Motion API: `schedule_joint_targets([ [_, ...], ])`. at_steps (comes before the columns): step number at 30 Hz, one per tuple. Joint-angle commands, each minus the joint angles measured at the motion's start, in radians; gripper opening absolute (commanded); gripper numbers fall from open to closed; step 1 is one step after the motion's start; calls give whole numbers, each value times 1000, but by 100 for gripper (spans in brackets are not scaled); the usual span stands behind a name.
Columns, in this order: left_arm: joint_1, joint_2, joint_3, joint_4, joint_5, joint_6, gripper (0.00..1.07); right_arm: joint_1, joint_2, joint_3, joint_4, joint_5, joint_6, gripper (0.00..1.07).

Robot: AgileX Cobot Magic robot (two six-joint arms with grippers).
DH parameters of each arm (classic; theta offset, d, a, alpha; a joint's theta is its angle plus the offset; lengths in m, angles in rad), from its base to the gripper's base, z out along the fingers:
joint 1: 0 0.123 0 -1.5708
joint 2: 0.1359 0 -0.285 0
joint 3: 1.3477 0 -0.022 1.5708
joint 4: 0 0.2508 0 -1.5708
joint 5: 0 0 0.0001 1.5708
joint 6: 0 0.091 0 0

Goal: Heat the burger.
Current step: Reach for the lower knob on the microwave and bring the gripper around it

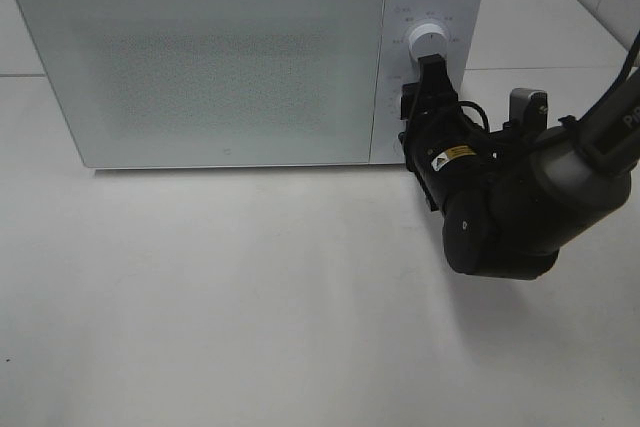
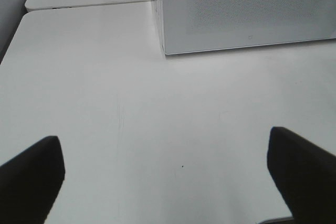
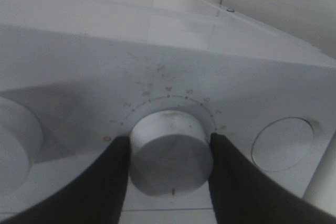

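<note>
Looking at a white counter (image 1: 250,297) with the microwave (image 1: 200,57) parked along its back edge, door shut, so I can't tell where the burger is. My right gripper (image 3: 169,141) is clamped around the numbered dial (image 3: 169,163) on its panel, and my left gripper (image 2: 167,174) hangs spread wide over the counter's left side.

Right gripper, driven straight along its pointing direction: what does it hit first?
The control panel. The right gripper is closed around the knob, so its fingertips would reach the panel face just behind. The gap left looks small, though depth is unclear.
</note>
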Motion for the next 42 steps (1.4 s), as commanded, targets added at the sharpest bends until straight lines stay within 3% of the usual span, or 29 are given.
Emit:
schedule_joint_targets([
  [1, -1, -21, 2, -8, -1, -6, 100, 1, -3, -28, -28, -139, 64, 0],
  [18, -1, -21, 2, -8, -1, -6, 100, 1, -3, -28, 151, -140, 361, 0],
  [34, -1, -21, 2, -8, -1, -6, 100, 1, -3, -28, 148, -139, 380, 0],
  [39, -1, -21, 2, -8, -1, -6, 100, 1, -3, -28, 109, -138, 354, 6],
  [42, -1, -21, 2, -8, -1, -6, 100, 1, -3, -27, 109, -138, 336, 15],
])
